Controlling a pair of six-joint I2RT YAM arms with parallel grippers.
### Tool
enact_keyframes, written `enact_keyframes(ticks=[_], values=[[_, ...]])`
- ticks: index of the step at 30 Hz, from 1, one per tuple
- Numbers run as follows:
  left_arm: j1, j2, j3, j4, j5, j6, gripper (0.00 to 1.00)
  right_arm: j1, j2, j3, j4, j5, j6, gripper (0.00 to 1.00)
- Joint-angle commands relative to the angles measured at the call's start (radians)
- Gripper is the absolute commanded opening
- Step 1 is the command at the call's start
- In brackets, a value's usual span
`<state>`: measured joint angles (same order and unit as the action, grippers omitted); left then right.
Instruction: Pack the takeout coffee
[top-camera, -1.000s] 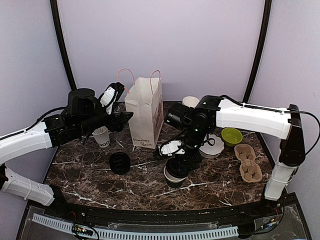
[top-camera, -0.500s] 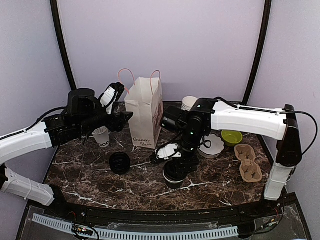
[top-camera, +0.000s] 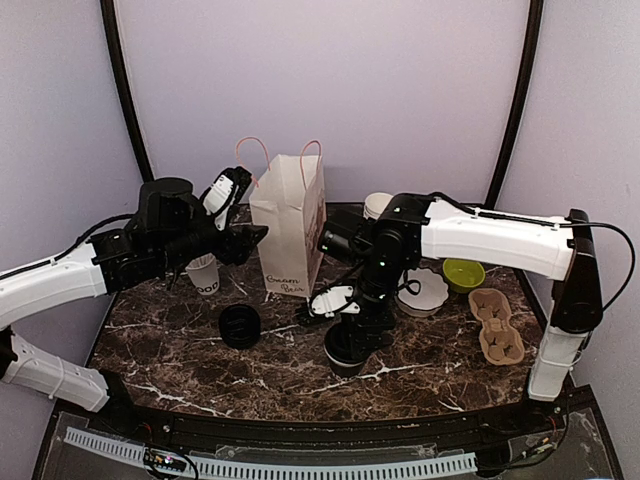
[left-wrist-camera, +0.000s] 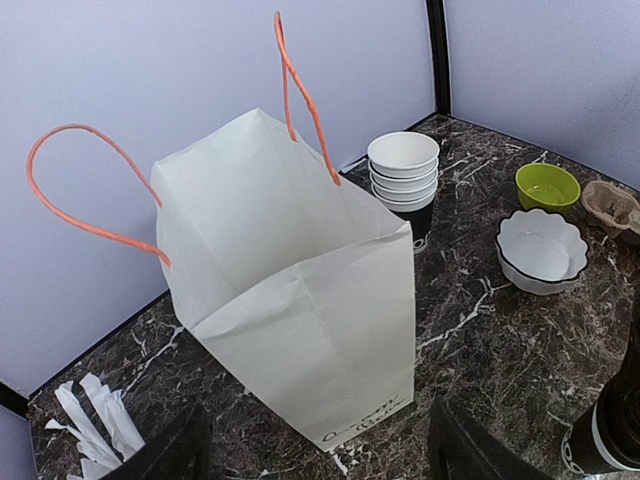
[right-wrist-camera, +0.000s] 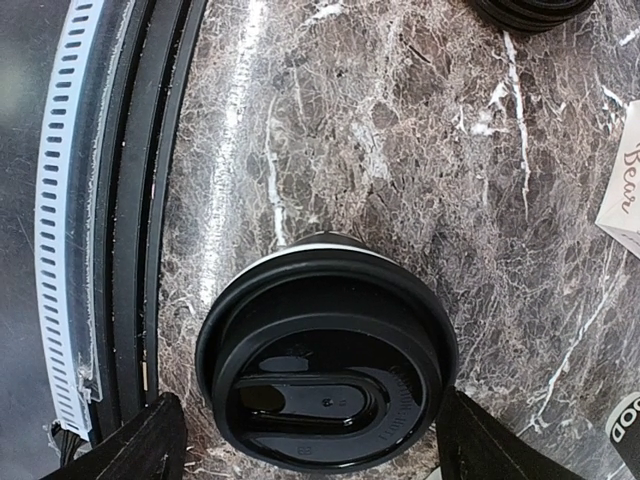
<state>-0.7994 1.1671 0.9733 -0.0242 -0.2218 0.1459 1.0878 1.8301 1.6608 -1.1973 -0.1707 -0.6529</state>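
Note:
The takeout coffee (top-camera: 347, 347), a black cup with a black lid, stands on the marble table near the front middle. In the right wrist view its lid (right-wrist-camera: 325, 360) is seen from straight above. My right gripper (top-camera: 356, 322) hangs right over it, open, with a finger on either side of the lid (right-wrist-camera: 310, 445); I see no grip on it. My left gripper (top-camera: 250, 238) is open and empty, close to the left side of the white paper bag (top-camera: 290, 225). In the left wrist view (left-wrist-camera: 315, 455) it faces the bag (left-wrist-camera: 300, 290), which stands open with orange handles.
A stack of black lids (top-camera: 239, 326) lies left of the cup. A white cup of sticks (top-camera: 203, 272) stands by the left arm. Lidless cups (top-camera: 378, 205), a white bowl (top-camera: 425, 292), a green bowl (top-camera: 463, 272) and a cardboard carrier (top-camera: 496, 325) are at the right.
My right arm has shifted a little to the left and stayed over the lidded cup. The left arm and the bag have not moved.

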Motion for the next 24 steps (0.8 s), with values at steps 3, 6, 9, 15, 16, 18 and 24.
enact_keyframes(ticks=[3, 6, 9, 15, 16, 18, 24], values=[[0.003, 0.011, 0.003, 0.010, 0.010, -0.006, 0.77, 0.011, -0.037, 0.023, -0.017, -0.032, 0.004, 0.87], [0.003, 0.026, 0.014, -0.010, -0.029, -0.043, 0.77, 0.001, -0.068, 0.032, -0.023, -0.031, 0.005, 0.88], [0.003, 0.051, 0.097, -0.162, -0.036, -0.181, 0.74, -0.045, -0.119, 0.030, -0.018, -0.048, 0.008, 0.89], [-0.009, 0.086, 0.165, -0.362, 0.190, -0.433, 0.63, -0.205, -0.230, -0.089, 0.104, -0.195, 0.082, 0.88], [-0.025, 0.103, 0.166, -0.375, 0.274, -0.483, 0.63, -0.233, -0.245, -0.126, 0.155, -0.239, 0.117, 0.86], [-0.069, 0.138, 0.168, -0.400, 0.375, -0.547, 0.61, -0.298, -0.285, -0.220, 0.222, -0.345, 0.189, 0.85], [-0.167, 0.233, 0.168, -0.405, 0.509, -0.698, 0.59, -0.415, -0.341, -0.464, 0.380, -0.519, 0.327, 0.67]])
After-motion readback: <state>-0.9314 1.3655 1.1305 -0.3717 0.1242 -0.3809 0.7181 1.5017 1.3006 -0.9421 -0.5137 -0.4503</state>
